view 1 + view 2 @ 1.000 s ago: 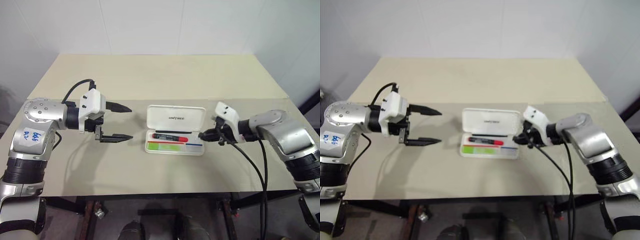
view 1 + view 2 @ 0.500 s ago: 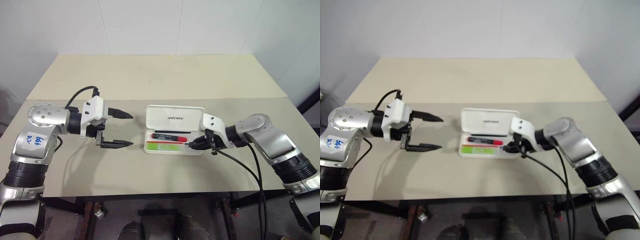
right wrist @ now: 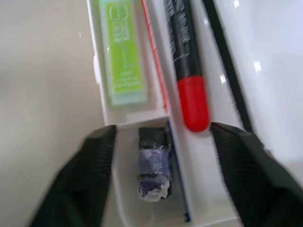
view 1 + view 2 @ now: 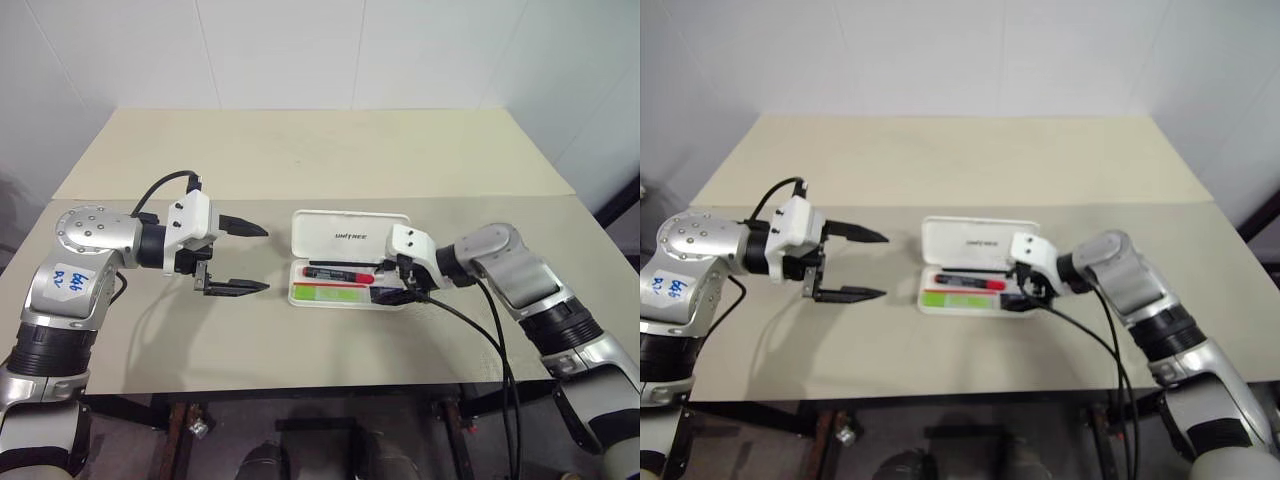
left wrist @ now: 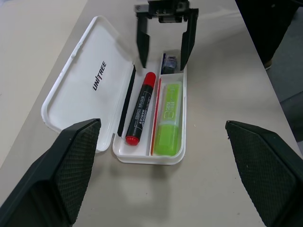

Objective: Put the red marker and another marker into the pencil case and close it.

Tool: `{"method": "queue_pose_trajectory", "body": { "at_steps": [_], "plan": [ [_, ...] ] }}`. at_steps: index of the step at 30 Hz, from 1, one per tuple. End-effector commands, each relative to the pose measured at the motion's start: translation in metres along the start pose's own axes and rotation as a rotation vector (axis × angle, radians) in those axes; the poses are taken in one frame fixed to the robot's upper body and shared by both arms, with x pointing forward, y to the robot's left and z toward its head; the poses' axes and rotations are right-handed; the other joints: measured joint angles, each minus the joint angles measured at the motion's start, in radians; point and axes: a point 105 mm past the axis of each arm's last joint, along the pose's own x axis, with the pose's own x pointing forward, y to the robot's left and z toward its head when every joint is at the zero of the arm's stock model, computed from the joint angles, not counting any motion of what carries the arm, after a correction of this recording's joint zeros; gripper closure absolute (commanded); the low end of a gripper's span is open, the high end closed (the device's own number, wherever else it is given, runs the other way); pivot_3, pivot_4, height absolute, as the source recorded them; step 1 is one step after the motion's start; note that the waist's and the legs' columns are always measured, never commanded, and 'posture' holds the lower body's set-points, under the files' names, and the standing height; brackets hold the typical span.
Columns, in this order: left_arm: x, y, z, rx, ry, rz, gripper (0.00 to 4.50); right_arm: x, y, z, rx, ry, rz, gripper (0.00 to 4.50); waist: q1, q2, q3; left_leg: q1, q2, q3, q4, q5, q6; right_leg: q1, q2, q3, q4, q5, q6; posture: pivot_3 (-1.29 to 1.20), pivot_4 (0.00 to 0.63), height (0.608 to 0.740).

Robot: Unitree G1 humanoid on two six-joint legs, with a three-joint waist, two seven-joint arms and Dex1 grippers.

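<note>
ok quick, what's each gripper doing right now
Left gripper: open, holding nothing, beside the pencil case.
Right gripper: open, empty, fingers spread over the case's end.

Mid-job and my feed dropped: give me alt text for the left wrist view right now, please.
The white pencil case lies open on the table, with the red marker and the green highlighter side by side in its tray. The right gripper hangs open over the tray's far end, above a small dark object. The left gripper's own fingers are spread wide in the foreground.
</note>
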Motion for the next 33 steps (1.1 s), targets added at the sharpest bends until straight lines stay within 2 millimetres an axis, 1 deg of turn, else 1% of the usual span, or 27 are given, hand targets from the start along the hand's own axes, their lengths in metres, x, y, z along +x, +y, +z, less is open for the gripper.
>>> {"method": "queue_pose_trajectory", "body": {
  "at_steps": [1, 3, 6, 8, 9, 10, 12, 13, 16, 19, 21, 24, 28, 29, 30, 33],
  "plan": [
    [-0.003, 0.001, 0.013, 0.055, -0.015, 0.005, 0.0, -0.01, -0.005, 0.014, -0.029, -0.032, -0.012, 0.01, 0.0, 0.0, 0.0, 0.0, 0.0, 0.0, 0.0, 0.0, 0.0, 0.0, 0.0, 0.0, 0.0, 0.0, 0.0, 0.0, 0.15, 0.74],
    [-0.003, 0.001, 0.013, 0.054, -0.014, 0.007, 0.0, -0.015, -0.004, 0.019, -0.013, -0.064, -0.002, 0.01, 0.0, 0.0, 0.0, 0.0, 0.0, 0.0, 0.0, 0.0, 0.0, 0.0, 0.0, 0.0, 0.0, 0.0, 0.0, 0.0, 0.15, 0.74],
    [-0.004, 0.002, 0.012, 0.044, -0.023, 0.015, 0.0, -0.031, 0.006, 0.033, 0.0, -0.2, 0.055, 0.01, 0.001, 0.0, 0.0, 0.0, 0.0, 0.0, 0.0, 0.0, 0.0, 0.0, 0.0, 0.0, 0.0, 0.0, 0.0, 0.0, 0.15, 0.74],
    [-0.006, 0.002, 0.011, 0.021, -0.041, 0.015, 0.0, -0.045, 0.01, 0.041, 0.013, -0.327, 0.064, 0.01, 0.003, 0.0, 0.0, 0.0, 0.0, 0.0, 0.0, 0.0, 0.0, 0.0, 0.0, 0.0, 0.0, 0.0, 0.0, 0.0, 0.15, 0.74],
    [-0.007, 0.002, 0.011, 0.014, -0.047, 0.014, 0.0, -0.049, 0.011, 0.043, 0.018, -0.362, 0.062, 0.01, 0.004, 0.0, 0.0, 0.0, 0.0, 0.0, 0.0, 0.0, 0.0, 0.0, 0.0, 0.0, 0.0, 0.0, 0.0, 0.0, 0.15, 0.74],
    [-0.009, 0.003, 0.011, -0.002, -0.065, 0.021, 0.0, -0.058, 0.01, 0.047, 0.037, -0.444, 0.044, 0.01, 0.004, 0.0, 0.0, 0.0, 0.0, 0.0, 0.0, 0.0, 0.0, 0.0, 0.0, 0.0, 0.0, 0.0, 0.0, 0.0, 0.15, 0.74],
    [-0.013, 0.005, 0.011, -0.02, -0.085, 0.037, 0.0, -0.07, 0.01, 0.051, 0.054, -0.54, 0.025, 0.01, 0.004, 0.0, 0.0, 0.0, 0.0, 0.0, 0.0, 0.0, 0.0, 0.001, 0.0, 0.0, 0.0, 0.0, 0.0, 0.0, 0.15, 0.74],
    [-0.016, 0.007, 0.008, -0.034, -0.086, 0.051, 0.0, -0.079, 0.011, 0.052, 0.055, -0.606, 0.022, 0.01, 0.003, 0.0, 0.0, 0.0, 0.0, 0.0, 0.0, 0.0, 0.0, 0.001, 0.0, 0.0, 0.0, 0.0, 0.0, 0.0, 0.15, 0.74],
    [-0.024, 0.008, -0.001, -0.052, -0.076, 0.071, 0.0, -0.093, 0.015, 0.046, 0.023, -0.644, 0.003, 0.01, 0.003, 0.0, 0.0, 0.001, 0.0, 0.0, 0.0, 0.0, 0.0, 0.001, 0.0, 0.0, 0.0, 0.0, 0.0, 0.0, 0.15, 0.74],
    [-0.032, 0.011, -0.011, -0.069, -0.06, 0.101, 0.0, -0.103, 0.018, 0.036, -0.008, -0.636, -0.011, 0.01, 0.0, 0.0, 0.0, 0.001, 0.0, 0.0, 0.0, 0.0, 0.001, 0.001, 0.0, 0.0, 0.001, 0.0, 0.0, 0.0, 0.15, 0.74],
    [-0.037, 0.014, -0.016, -0.078, -0.053, 0.119, 0.0, -0.109, 0.019, 0.034, -0.009, -0.641, -0.015, 0.01, -0.001, 0.0, 0.0, 0.002, 0.0, 0.0, 0.0, -0.001, 0.001, 0.001, 0.0, 0.0, 0.001, 0.0, 0.0, 0.0, 0.15, 0.74],
    [-0.045, 0.017, -0.021, -0.087, -0.05, 0.135, 0.0, -0.118, 0.021, 0.036, -0.018, -0.664, -0.017, 0.01, 0.0, 0.0, 0.0, 0.002, 0.001, 0.0, 0.0, -0.001, 0.001, 0.001, 0.0, 0.0, 0.001, 0.0, 0.0, 0.0, 0.15, 0.74],
    [-0.05, 0.023, -0.019, -0.099, -0.105, 0.156, 0.92, -0.118, 0.023, 0.035, -0.061, -0.646, -0.018, 0.0, 0.001, 0.0, 0.0, 0.002, 0.001, 0.0, 0.0, -0.001, 0.002, 0.001, 0.0, 0.0, 0.001, 0.0, -0.001, 0.0, 0.15, 0.74],
    [-0.05, 0.024, -0.017, -0.1, -0.116, 0.157, 1.33, -0.116, 0.024, 0.033, -0.067, -0.636, -0.012, 0.0, 0.001, 0.0, 0.0, 0.002, 0.001, 0.0, 0.0, -0.001, 0.002, 0.001, 0.0, 0.0, 0.001, 0.0, -0.001, 0.0, 0.15, 0.74],
    [-0.049, 0.024, -0.016, -0.099, -0.123, 0.152, 1.56, -0.114, 0.024, 0.031, -0.076, -0.625, -0.013, 0.0, 0.001, 0.0, 0.0, 0.002, 0.001, 0.0, 0.0, -0.001, 0.002, 0.001, 0.0, 0.0, 0.001, 0.0, 0.0, 0.0, 0.15, 0.74],
    [-0.047, 0.023, -0.015, -0.101, -0.129, 0.137, 2.65, -0.111, 0.024, 0.028, -0.094, -0.608, -0.016, 0.0, 0.002, 0.0, 0.0, 0.002, 0.0, 0.0, 0.0, -0.001, 0.002, 0.001, 0.0, 0.0, 0.001, 0.0, 0.0, 0.0, 0.15, 0.74]
  ]
}}
